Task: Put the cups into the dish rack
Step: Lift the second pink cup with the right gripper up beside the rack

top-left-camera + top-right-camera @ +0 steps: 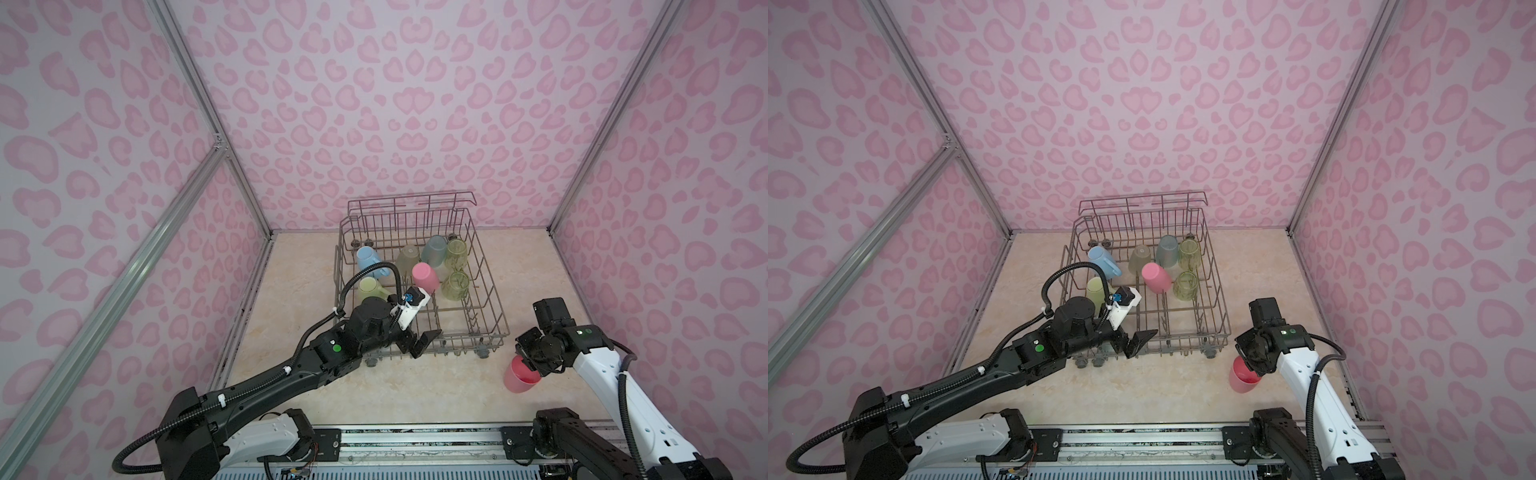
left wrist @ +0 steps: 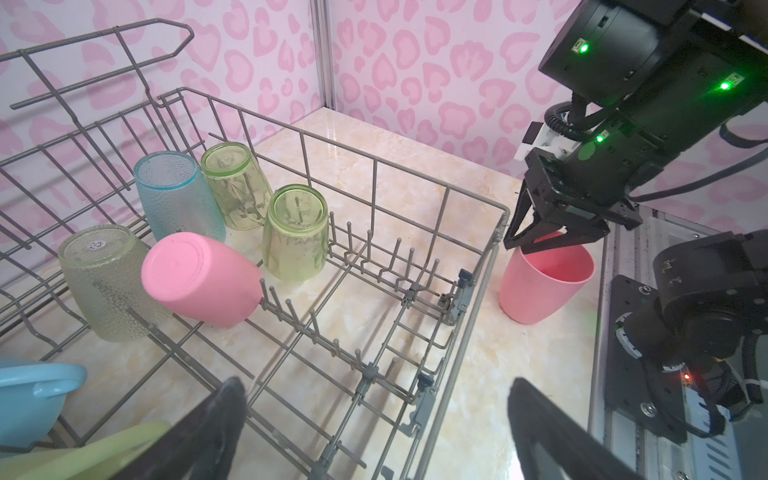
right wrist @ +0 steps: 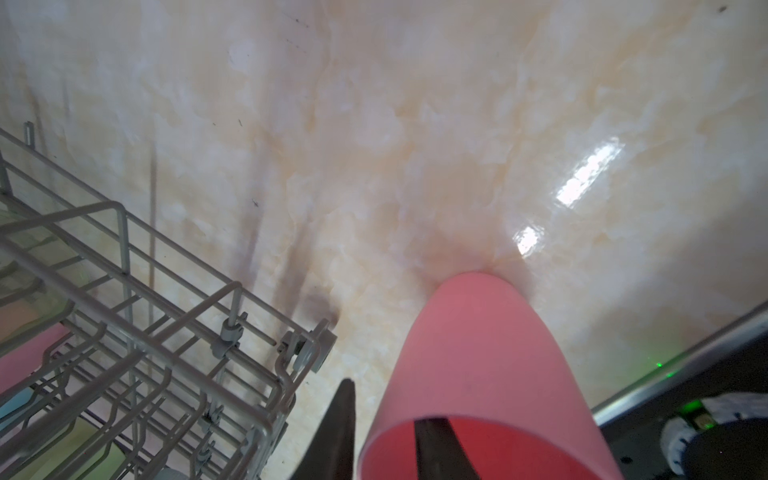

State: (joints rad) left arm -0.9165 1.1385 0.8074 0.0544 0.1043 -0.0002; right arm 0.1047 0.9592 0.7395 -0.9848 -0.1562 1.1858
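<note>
The glossy cream marble-patterned bench (image 1: 374, 395) lay inside lilac walls blotched with pink hearts (image 1: 415, 104), with silver aluminium frame posts (image 1: 199, 91) at the corners. The grey-brown wire dish rack (image 2: 478, 196) sat on the bench towards the back wall. My left end effector (image 1: 417, 343) hung at the rack's near edge, left of its middle, spread wide and gripping nothing. My right end effector (image 3: 386, 430) was down on the upright pink plastic tumbler (image 2: 540, 291), which stood on the bench just outside the rack's near right corner, with one finger in its mouth, one outside and the wall between them. I could not tell whether they had pinched that wall. The right wrist view showed a sliver of bench between the outer finger (image 3: 338, 436) and the wall, while in both top views my wrist covered the fingertips. The top views showed the rack's load whole: a light-blue handled mug (image 1: 368, 259), a pale yellow-green mug (image 1: 370, 289), a greyish-beige cup (image 1: 408, 257), a translucent teal cup (image 1: 434, 251), two clear lime-green cups (image 1: 456, 253) and a tipped pink tumbler (image 1: 426, 276). The left wrist view caught only the edges of both mugs but showed the other cups' upturned bases.
</note>
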